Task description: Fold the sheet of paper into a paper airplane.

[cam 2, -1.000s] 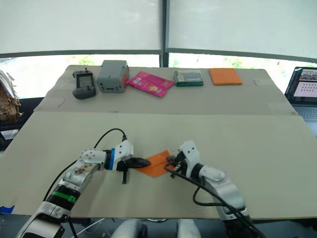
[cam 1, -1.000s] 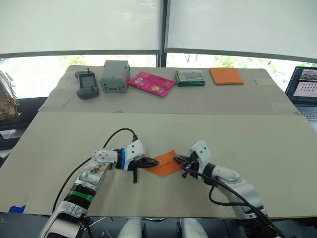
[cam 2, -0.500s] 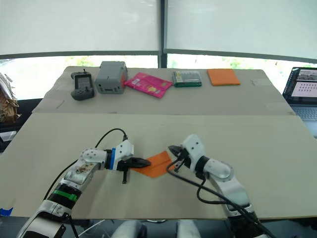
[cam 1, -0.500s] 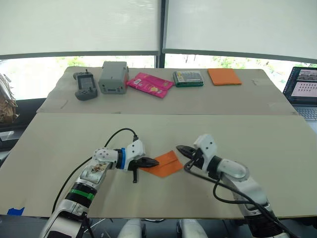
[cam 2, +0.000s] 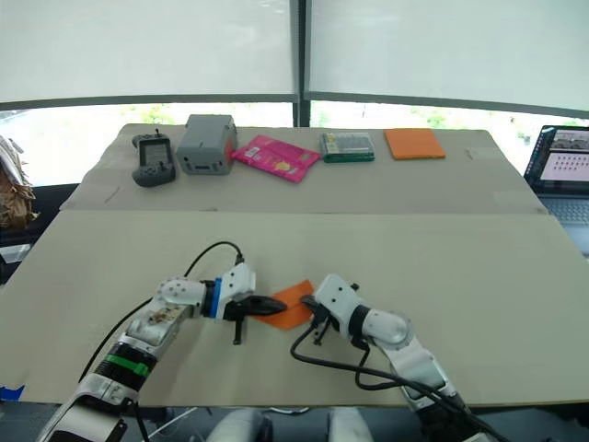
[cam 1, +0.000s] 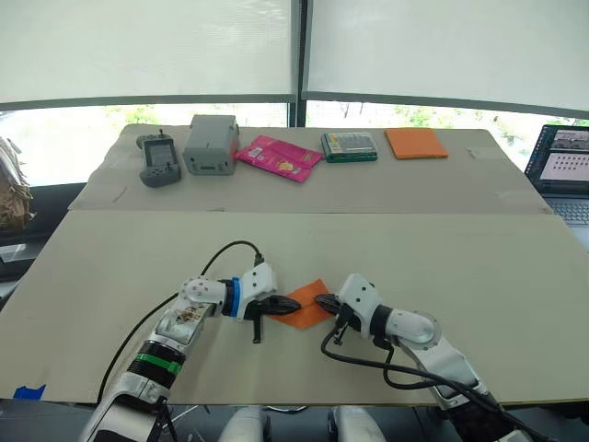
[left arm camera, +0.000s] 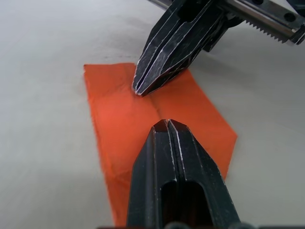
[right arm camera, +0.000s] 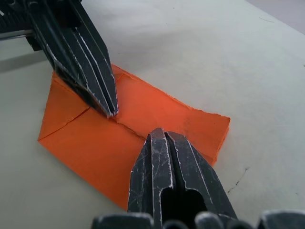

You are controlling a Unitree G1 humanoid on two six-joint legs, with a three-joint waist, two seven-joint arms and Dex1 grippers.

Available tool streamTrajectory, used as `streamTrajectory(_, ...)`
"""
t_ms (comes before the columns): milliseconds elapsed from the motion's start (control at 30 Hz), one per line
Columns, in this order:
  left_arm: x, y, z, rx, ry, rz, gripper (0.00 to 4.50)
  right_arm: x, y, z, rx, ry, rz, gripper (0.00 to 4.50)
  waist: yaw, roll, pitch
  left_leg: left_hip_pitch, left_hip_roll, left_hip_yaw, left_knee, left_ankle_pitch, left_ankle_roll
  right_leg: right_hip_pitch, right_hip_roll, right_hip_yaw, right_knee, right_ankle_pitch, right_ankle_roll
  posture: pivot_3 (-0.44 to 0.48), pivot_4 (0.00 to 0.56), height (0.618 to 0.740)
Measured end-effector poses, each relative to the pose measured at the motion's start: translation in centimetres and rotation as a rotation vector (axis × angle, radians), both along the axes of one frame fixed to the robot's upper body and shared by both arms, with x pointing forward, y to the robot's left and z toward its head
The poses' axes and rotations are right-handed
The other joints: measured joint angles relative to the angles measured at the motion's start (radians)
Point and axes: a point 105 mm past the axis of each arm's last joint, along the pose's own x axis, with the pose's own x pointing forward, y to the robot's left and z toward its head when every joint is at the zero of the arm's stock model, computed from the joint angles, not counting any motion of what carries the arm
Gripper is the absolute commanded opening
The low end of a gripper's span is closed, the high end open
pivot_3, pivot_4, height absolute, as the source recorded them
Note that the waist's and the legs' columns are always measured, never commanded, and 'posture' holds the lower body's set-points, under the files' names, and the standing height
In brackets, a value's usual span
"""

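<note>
The sheet of paper (cam 1: 302,311) lies flat on the near table as a small creased orange shape with one pointed end. My left gripper (cam 1: 279,305) is shut, its tips pressing down on the paper's left part along a crease. My right gripper (cam 1: 323,300) is shut too and presses on the paper's right side, pointing at the left one. In the left wrist view my left gripper (left arm camera: 167,123) rests on the sheet of paper (left arm camera: 114,109) a short way from the right gripper's fingertips (left arm camera: 143,86). The right wrist view has my right gripper (right arm camera: 160,132) on the sheet of paper (right arm camera: 157,112).
On the far table stand a remote control (cam 1: 160,158), a grey box (cam 1: 212,144), a pink packet (cam 1: 279,157), a green pack (cam 1: 350,145) and a smooth orange rectangle (cam 1: 416,142). A laptop (cam 1: 563,170) sits at the right edge. Blue tape (cam 1: 28,390) marks the front left corner.
My right gripper rose off the paper half a second ago and has come back down on it, nearer the left gripper. The left gripper has slid slightly right.
</note>
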Motion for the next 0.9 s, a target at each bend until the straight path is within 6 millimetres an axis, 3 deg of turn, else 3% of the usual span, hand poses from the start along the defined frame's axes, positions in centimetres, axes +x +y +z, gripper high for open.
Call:
streamTrajectory(167, 0.0, 0.4, 0.0, 0.018, -0.005, -0.008, 0.00, 0.2, 0.1, 0.1, -0.005, 0.000, 0.002, 0.04, -0.004, 0.000, 0.000, 0.001, 0.001, 0.000, 0.000, 0.000, 0.000, 0.000, 0.001, 0.000, 0.000, 0.000, 0.000, 0.000, 0.150, 0.740)
streamTrajectory(633, -2.8, 6.3, -0.6, 0.030, 0.061, 0.081, 0.00, 0.4, 0.6, 0.0, -0.011, 0.015, 0.023, 0.04, -0.015, 0.001, -0.004, 0.004, 0.003, 0.000, -0.003, 0.000, 0.000, 0.001, 0.002, 0.001, 0.000, 0.000, -0.001, 0.000, 0.150, 0.740)
streamTrajectory(900, -3.0, 6.9, -0.3, -0.007, 0.112, 0.143, 0.00, 0.6, 0.8, 0.5, 0.039, 0.030, 0.014, 0.04, -0.017, 0.001, -0.003, 0.002, 0.003, 0.000, -0.003, 0.000, 0.000, -0.001, 0.002, 0.001, 0.001, 0.000, -0.001, 0.000, 0.150, 0.740)
